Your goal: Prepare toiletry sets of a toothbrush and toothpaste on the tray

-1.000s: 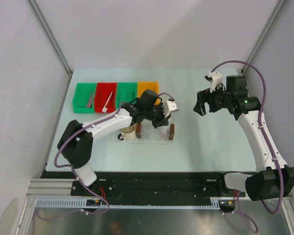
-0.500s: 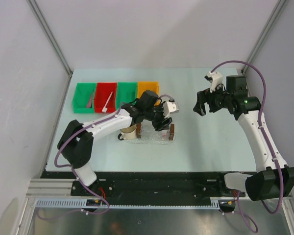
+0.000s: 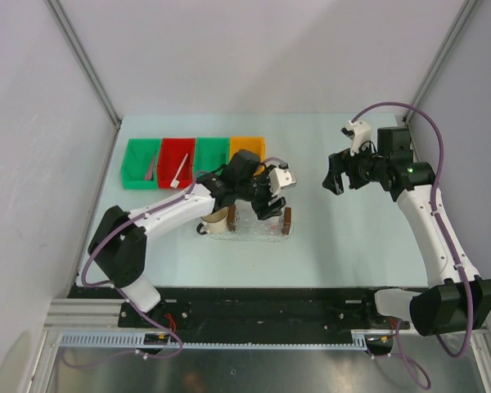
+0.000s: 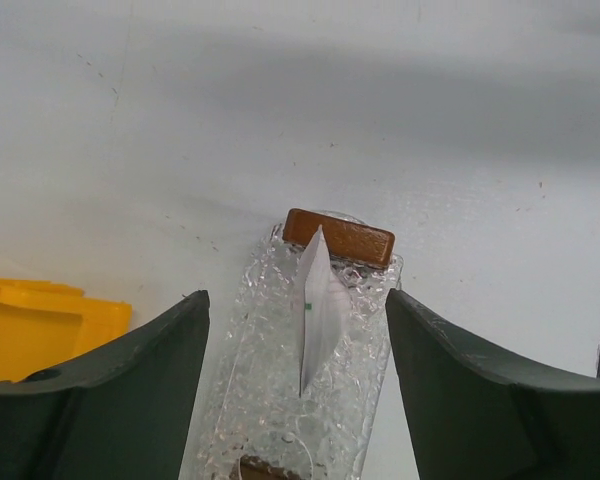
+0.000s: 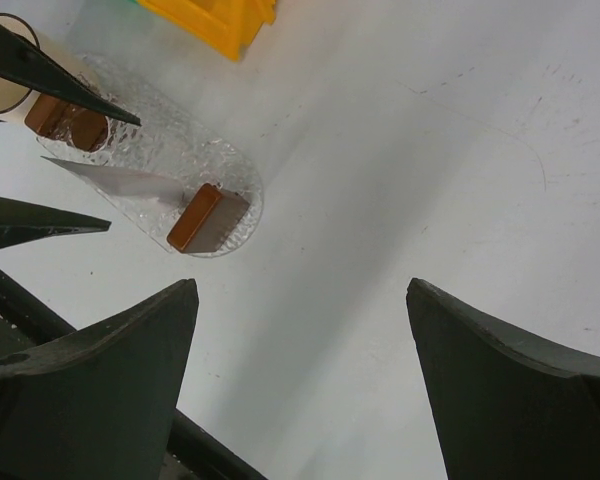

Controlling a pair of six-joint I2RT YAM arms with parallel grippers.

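Note:
The clear tray (image 3: 254, 232) with a brown block (image 4: 340, 237) at each short end lies at mid-table. A pale toothpaste (image 4: 318, 300) tube stands on it, flat end up, also in the right wrist view as toothpaste (image 5: 120, 180). My left gripper (image 3: 268, 203) hovers well above the tray, open, its fingers either side of the tube and not touching it; the wrist view shows this left gripper (image 4: 292, 296). A white toothbrush (image 3: 178, 172) lies in the red bin (image 3: 175, 151). My right gripper (image 3: 335, 176) hangs open and empty over bare table to the right, right gripper (image 5: 301, 288).
Four bins stand in a row behind the tray: green (image 3: 139, 162), red, green (image 3: 211, 154), orange (image 3: 247, 146). A slim item lies in the leftmost green bin. A beige cup (image 3: 215, 219) stands against the tray's left end. The orange bin (image 4: 40, 325) is close to the left fingers.
My left gripper has gone from nearly shut to open, letting go of the toothpaste, which now stands on the tray. The right arm has not moved.

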